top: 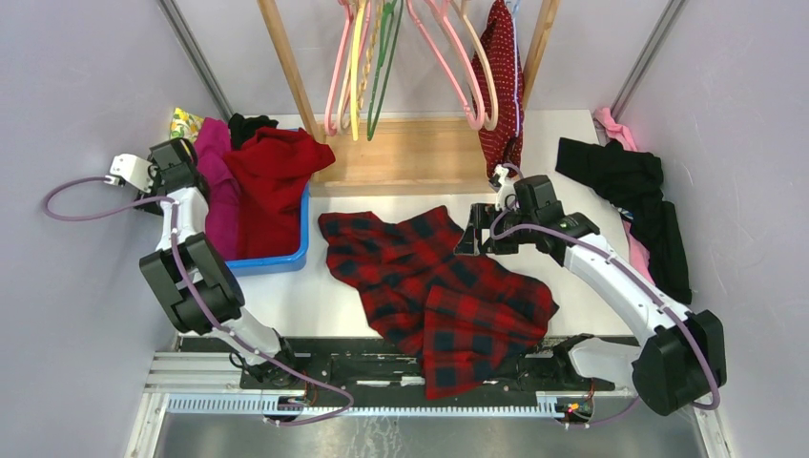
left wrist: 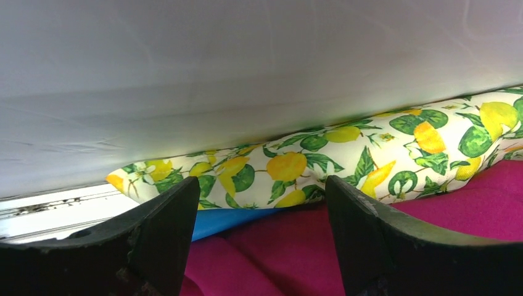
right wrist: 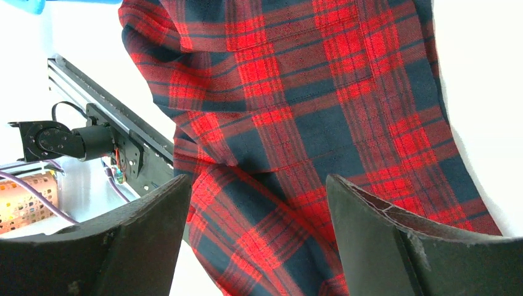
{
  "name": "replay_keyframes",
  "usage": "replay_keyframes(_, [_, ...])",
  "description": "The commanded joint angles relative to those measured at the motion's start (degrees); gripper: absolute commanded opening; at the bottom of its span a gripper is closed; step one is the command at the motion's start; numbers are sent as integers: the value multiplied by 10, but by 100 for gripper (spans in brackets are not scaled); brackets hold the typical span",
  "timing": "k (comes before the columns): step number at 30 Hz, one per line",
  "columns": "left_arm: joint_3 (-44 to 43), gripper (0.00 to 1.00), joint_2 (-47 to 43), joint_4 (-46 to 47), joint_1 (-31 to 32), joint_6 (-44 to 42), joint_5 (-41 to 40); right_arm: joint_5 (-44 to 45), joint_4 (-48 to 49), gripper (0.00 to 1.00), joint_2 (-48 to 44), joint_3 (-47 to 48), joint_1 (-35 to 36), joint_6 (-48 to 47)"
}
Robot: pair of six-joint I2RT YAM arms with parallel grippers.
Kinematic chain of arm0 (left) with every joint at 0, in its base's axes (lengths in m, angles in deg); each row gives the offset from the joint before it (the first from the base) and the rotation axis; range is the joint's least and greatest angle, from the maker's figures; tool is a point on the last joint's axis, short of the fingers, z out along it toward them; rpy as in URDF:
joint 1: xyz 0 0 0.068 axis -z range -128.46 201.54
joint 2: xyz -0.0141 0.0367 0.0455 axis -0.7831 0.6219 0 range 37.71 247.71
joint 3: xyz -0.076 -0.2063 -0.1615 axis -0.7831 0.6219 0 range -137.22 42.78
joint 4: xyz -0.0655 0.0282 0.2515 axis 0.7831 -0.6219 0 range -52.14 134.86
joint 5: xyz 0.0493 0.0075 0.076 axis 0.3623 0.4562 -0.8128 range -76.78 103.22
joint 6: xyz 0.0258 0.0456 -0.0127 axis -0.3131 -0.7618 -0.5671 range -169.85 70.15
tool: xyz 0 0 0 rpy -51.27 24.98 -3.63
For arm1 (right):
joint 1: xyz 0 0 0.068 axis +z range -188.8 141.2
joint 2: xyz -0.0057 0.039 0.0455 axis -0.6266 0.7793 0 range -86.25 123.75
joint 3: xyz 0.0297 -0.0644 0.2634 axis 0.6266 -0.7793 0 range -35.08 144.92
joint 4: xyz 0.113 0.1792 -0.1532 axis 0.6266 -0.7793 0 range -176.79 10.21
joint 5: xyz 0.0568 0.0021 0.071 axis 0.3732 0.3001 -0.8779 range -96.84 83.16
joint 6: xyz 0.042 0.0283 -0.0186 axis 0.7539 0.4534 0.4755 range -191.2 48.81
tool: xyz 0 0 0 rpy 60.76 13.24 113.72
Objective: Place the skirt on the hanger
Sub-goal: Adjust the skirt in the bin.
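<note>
Top external shows the skirt (top: 498,86) hanging at the rack, apparently on the thin hanger (top: 516,57), so the task looks all but done; how securely it sits cannot be told. The right claw (top: 474,240) stands wide and empty over the plaid cloth (top: 439,286), near the skirt's hem but apart. The left claw (left wrist: 262,240), also wide, holds nothing above the magenta cloth (left wrist: 469,203).

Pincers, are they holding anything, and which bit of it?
Nothing is held. Both stand open and empty: the left pincer by the pink cloth, the right pincer over the plaid garment.
</note>
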Motion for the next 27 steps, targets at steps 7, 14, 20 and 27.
replay_keyframes(7, [-3, 55, 31, 67, -8, -31, 54, 8, 37, 86, 11, 15, 12, 6])
replay_keyframes(14, [-10, 17, 8, 58, -8, -34, 88, 9, 46, 86, 15, 13, 16, 8])
replay_keyframes(20, [-6, 3, -63, 60, -7, -38, 142, 5, 64, 86, 27, 6, 20, 13])
replay_keyframes(27, [-61, 4, -125, 9, -7, -52, 278, 6, 71, 86, 25, 2, 28, 16])
